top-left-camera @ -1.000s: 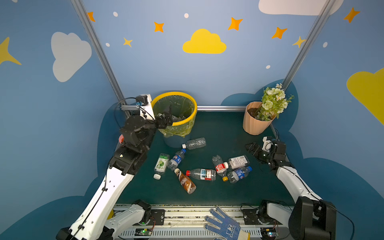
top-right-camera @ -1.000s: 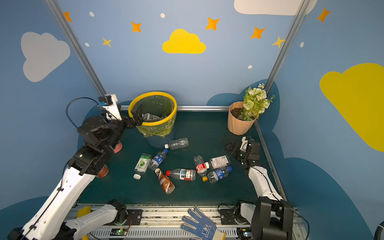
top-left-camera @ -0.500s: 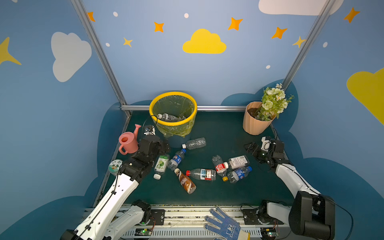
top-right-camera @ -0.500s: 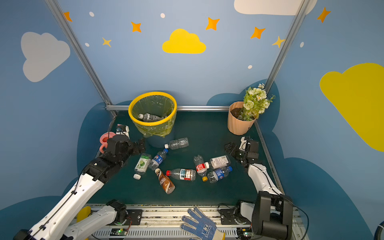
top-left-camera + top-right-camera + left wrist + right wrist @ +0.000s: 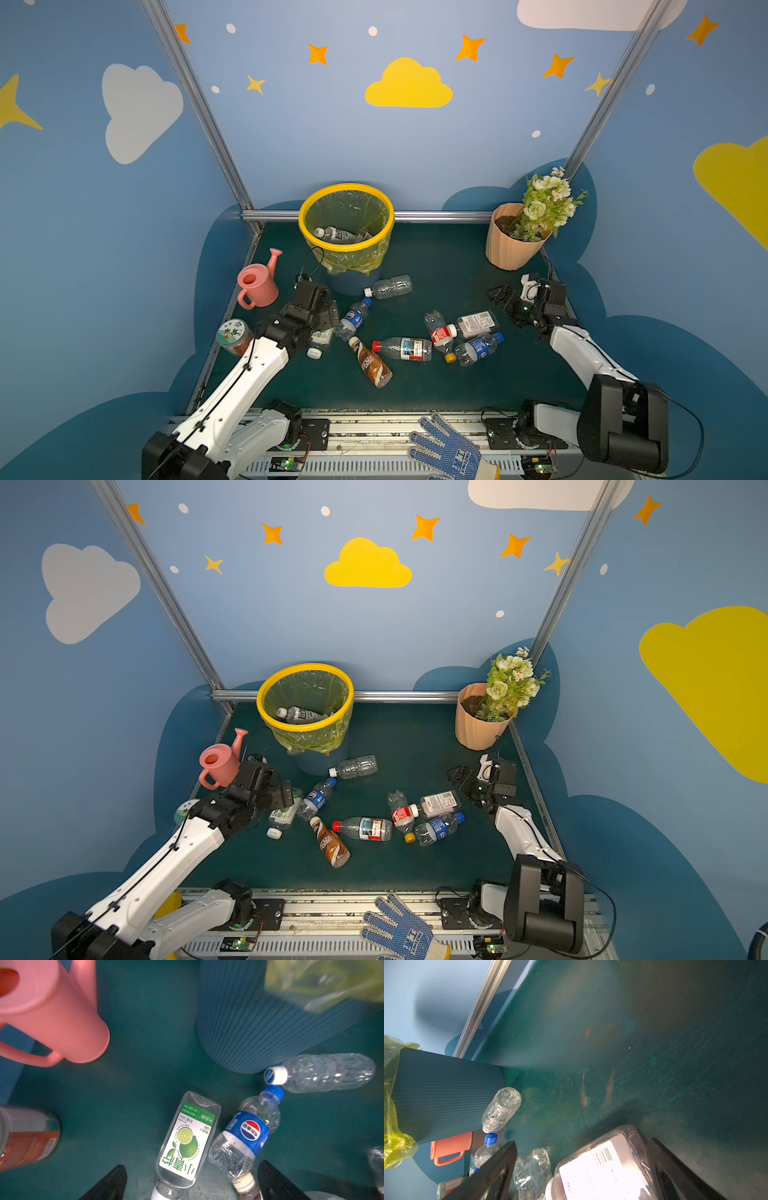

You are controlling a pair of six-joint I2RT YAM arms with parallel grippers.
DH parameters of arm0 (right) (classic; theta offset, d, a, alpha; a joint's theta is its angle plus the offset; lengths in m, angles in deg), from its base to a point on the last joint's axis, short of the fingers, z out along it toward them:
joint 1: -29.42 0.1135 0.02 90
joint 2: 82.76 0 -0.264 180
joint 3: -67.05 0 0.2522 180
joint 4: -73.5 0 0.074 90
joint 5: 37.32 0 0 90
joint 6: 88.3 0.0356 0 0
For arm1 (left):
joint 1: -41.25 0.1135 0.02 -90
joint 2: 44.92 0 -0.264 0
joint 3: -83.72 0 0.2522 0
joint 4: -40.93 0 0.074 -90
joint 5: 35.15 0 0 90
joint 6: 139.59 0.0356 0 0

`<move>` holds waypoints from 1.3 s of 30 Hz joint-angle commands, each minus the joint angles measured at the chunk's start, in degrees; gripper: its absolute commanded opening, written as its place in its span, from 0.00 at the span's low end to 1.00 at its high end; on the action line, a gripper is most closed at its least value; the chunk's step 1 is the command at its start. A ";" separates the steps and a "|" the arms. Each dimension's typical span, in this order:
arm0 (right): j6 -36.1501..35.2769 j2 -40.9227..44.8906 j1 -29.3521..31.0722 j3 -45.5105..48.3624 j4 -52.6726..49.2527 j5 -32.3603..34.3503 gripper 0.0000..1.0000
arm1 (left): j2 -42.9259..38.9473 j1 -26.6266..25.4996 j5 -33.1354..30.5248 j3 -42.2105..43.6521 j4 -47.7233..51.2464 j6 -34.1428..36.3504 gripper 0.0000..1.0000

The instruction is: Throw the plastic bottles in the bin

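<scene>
While left pincer [image 5: 192, 1164] and right pincer [image 5: 582, 1142] gape wide, lime-label bottle [image 5: 187, 1140] under left, watering can [image 5: 257, 284], jar [image 5: 233, 334], bin [image 5: 347, 247] nearby.

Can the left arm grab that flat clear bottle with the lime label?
Probably yes: the open left gripper hangs over the clear lime-label bottle; nothing covers it, though a clear blue-labelled bottle lies alongside.

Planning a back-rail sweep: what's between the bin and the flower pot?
Only bare green mat separates the bin and the flower pot, in both top views. The clear bottle lies in front of the bin, off that line.
</scene>
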 commanded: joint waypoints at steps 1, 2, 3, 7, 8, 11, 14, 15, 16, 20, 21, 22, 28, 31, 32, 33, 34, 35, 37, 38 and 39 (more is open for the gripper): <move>0.18 -0.51 0.31 -0.90 1.17 -0.96 0.95 | 3.48 0.82 1.05 0.44 0.41 -1.29 0.96; 0.13 -0.52 0.33 -0.95 1.12 -0.99 0.95 | 4.23 1.04 1.02 0.51 -0.04 -1.18 0.95; 0.09 -0.56 0.27 -0.90 1.12 -0.96 0.95 | 4.86 1.15 0.97 0.74 -0.67 -0.95 0.95; 0.11 -0.82 0.31 -0.74 1.48 -1.06 0.95 | 7.78 2.56 1.93 1.05 -1.90 0.12 0.94; 0.09 -0.92 0.28 -0.70 1.55 -1.04 0.95 | 8.53 3.08 2.49 0.90 -1.82 0.18 0.94; 0.18 -1.44 0.28 -0.70 1.93 -1.43 0.95 | 11.33 4.03 3.63 0.10 -1.72 0.44 0.92; 0.18 -2.07 0.27 -0.76 2.27 -1.65 0.95 | 13.69 4.96 3.18 -0.72 -1.55 1.18 0.91; 0.18 -2.24 0.27 -0.72 2.38 -1.65 0.95 | 14.56 5.45 3.70 -1.11 -1.42 1.53 0.91; 0.14 -2.39 0.28 -0.71 2.48 -1.78 0.95 | 15.35 5.77 3.98 -1.49 -1.07 1.88 0.90; 0.00 -3.26 0.32 -0.90 2.94 -2.23 0.95 | 19.60 6.30 4.95 -5.05 2.79 3.69 0.88; -0.04 -3.52 0.32 -0.71 3.14 -2.23 0.95 | 20.55 6.28 5.10 -5.80 3.33 4.11 0.87; -0.08 -3.71 0.27 -0.70 3.34 -2.30 0.95 | 21.32 6.36 5.23 -6.14 3.61 4.48 0.87; -0.69 -4.96 0.24 -0.73 3.71 -2.80 0.96 | 24.56 6.93 6.97 -8.74 4.51 6.61 0.87; -0.96 -5.15 0.18 -0.73 3.83 -2.85 0.96 | 26.79 6.96 6.56 -10.62 7.30 7.45 0.86; -1.05 -5.27 0.15 -0.76 3.92 -2.97 0.96 | 27.41 6.93 6.55 -11.06 8.10 7.63 0.86; -1.18 -5.29 0.18 -0.62 3.94 -3.02 0.95 | 27.81 6.90 6.54 -11.19 8.53 7.68 0.85; -1.14 -5.32 0.15 -0.62 4.01 -3.08 0.95 | 27.88 6.95 6.66 -11.06 8.58 7.57 0.85; -1.30 -5.33 0.16 -0.62 4.07 -2.98 0.95 | 27.64 6.95 7.13 -10.56 8.28 7.41 0.85; -1.40 -5.50 0.17 -0.52 4.02 -3.02 0.95 | 26.74 6.98 7.94 -9.28 7.09 7.05 0.85; -1.40 -5.66 0.09 -0.53 4.04 -3.10 0.95 | 26.28 6.98 8.12 -8.69 6.55 6.87 0.85; -1.39 -5.68 0.09 -0.54 4.13 -3.09 0.95 | 25.91 6.92 8.30 -8.15 6.16 6.72 0.85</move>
